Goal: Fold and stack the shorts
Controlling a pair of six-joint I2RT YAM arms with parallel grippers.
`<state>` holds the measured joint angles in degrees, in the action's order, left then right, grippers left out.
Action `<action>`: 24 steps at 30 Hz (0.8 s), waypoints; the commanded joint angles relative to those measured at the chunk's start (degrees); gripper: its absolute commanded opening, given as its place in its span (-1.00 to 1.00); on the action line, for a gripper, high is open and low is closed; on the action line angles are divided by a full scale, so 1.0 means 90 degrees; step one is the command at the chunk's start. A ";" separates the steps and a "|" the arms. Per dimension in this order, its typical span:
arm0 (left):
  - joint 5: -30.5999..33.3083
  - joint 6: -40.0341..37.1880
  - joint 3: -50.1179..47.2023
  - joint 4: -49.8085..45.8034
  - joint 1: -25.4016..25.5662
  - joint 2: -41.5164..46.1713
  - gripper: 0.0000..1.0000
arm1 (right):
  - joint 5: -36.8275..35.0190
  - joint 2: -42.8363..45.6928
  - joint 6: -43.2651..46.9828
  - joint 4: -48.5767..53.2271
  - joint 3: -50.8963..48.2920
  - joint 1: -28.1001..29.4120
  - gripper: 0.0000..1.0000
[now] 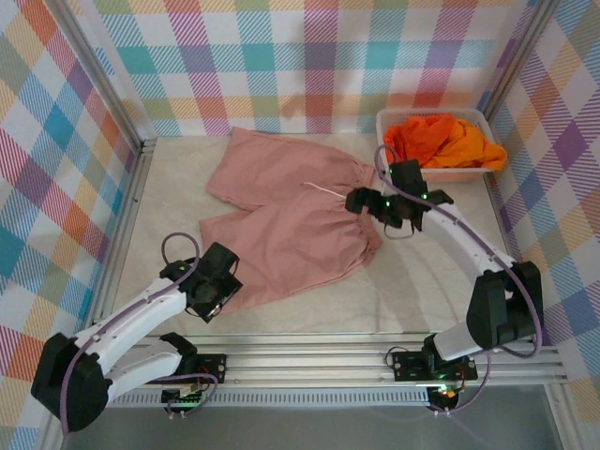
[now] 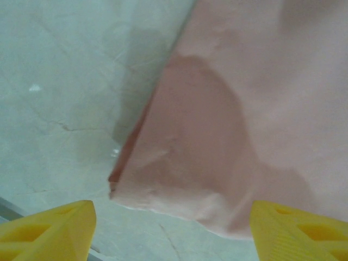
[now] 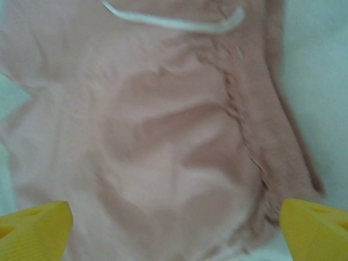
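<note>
Hovering open-jawed, left gripper point(image 2: 174, 231) over pink shorts' point(image 1: 281, 225) hem corner point(image 2: 117, 185), right gripper point(image 3: 174, 228) over waistband point(image 3: 255, 136); bare table point(image 1: 412, 281) beside.

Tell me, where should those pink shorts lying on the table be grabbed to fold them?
Probably at two ends of the near edge, from above. The pink shorts lie flat, so pinch the near leg's hem corner, where the open left tool hovers, and the gathered waistband end under the open right tool. Both are free edges a pinch can lift off the table.
</note>
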<state>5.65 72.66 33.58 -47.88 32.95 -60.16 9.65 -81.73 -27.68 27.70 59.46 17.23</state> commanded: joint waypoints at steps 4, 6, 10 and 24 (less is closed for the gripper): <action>0.0158 0.0034 -0.0245 0.0574 0.0081 -0.0505 0.29 | -0.0293 0.0257 0.0108 0.0066 -0.0804 -0.0152 0.89; 0.0165 -0.0053 -0.0260 0.0711 0.0077 -0.0711 0.24 | -0.0310 0.0230 0.0073 -0.0013 -0.0977 -0.0185 0.85; 0.0119 -0.0134 -0.0304 0.1066 0.0079 -0.0954 0.06 | -0.0274 -0.0031 0.0067 -0.0179 -0.1070 -0.0281 0.76; 0.0505 -0.0362 -0.0105 0.0970 0.0075 -0.0811 -0.70 | 0.0043 -0.1220 -0.0233 -0.0989 -0.0878 -0.0566 0.33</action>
<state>8.29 70.37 31.79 -38.59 33.26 -68.20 8.29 -91.24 -28.80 21.71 50.24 12.82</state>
